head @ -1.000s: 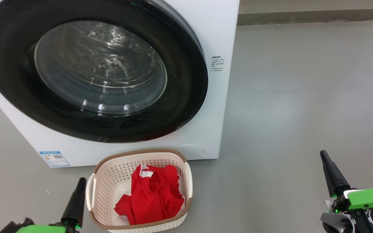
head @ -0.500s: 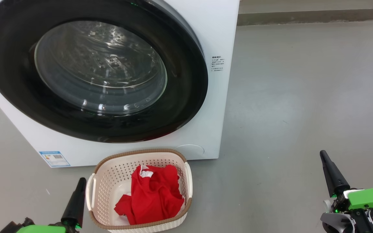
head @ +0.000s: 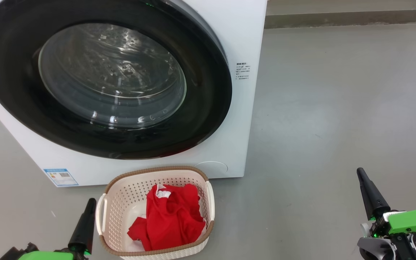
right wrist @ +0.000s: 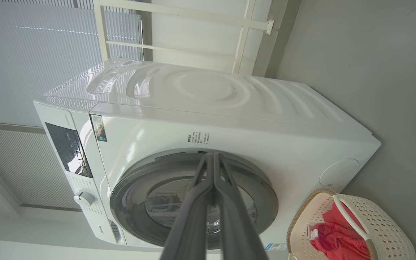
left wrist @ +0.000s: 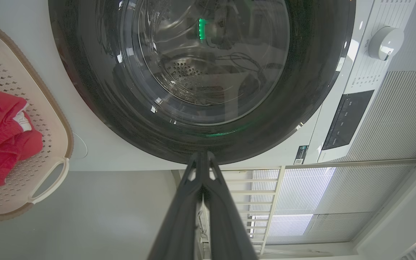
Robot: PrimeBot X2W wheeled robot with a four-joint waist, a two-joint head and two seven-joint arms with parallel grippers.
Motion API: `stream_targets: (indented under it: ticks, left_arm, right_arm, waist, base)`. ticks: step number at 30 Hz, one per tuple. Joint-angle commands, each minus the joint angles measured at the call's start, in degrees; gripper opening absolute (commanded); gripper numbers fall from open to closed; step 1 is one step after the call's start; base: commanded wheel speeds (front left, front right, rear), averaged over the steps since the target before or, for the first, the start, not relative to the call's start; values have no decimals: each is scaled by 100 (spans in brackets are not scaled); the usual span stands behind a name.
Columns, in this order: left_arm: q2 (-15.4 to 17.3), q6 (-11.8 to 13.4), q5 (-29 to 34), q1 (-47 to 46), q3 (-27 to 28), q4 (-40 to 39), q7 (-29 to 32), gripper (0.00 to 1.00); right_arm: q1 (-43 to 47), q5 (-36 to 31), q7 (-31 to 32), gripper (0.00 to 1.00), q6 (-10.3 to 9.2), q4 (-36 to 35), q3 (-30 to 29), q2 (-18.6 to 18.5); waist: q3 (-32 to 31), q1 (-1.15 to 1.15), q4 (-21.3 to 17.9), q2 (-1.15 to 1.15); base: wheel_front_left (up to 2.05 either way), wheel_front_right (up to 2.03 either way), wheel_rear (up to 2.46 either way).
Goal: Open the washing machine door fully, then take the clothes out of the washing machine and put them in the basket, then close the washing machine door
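The white washing machine (head: 246, 32) stands ahead with its black-rimmed round door (head: 208, 108) closed flat against the front; through the glass I see bare steel drum. On the floor right in front of it sits the cream basket (head: 121, 202), holding the red clothes (head: 172, 216) with a white neck label. My left gripper (head: 90, 202) is shut and empty, just left of the basket. My right gripper (head: 360, 172) is shut and empty, far off to the right over the floor. The door (left wrist: 96, 94) and basket (left wrist: 61, 137) also show in the left wrist view, as do the machine (right wrist: 211, 97) and clothes (right wrist: 334, 234) in the right wrist view.
Grey floor (head: 338, 108) stretches wide to the right of the machine. A low wall base (head: 352, 18) runs along the back. The control panel and knob (left wrist: 385, 43) sit above the door. A white railing (right wrist: 244, 25) and ribbed wall stand behind the machine.
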Motion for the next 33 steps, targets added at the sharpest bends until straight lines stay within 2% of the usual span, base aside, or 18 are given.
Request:
stream_targets:
  ticks: [1, 33]
  left_arm:
    - [120, -40, -39, -226, 150, -121, 26, 0]
    - [120, -40, -39, -226, 149, -121, 25, 0]
  right_arm:
    - [-235, 3, 24, 0, 2, -170, 73, -23]
    - [-236, -6, 33, 0, 2, -170, 62, -16]
  waist:
    - [0, 0, 0, 0]
    - [0, 0, 0, 0]
  base:
    - [0, 0, 0]
    - [0, 0, 0]
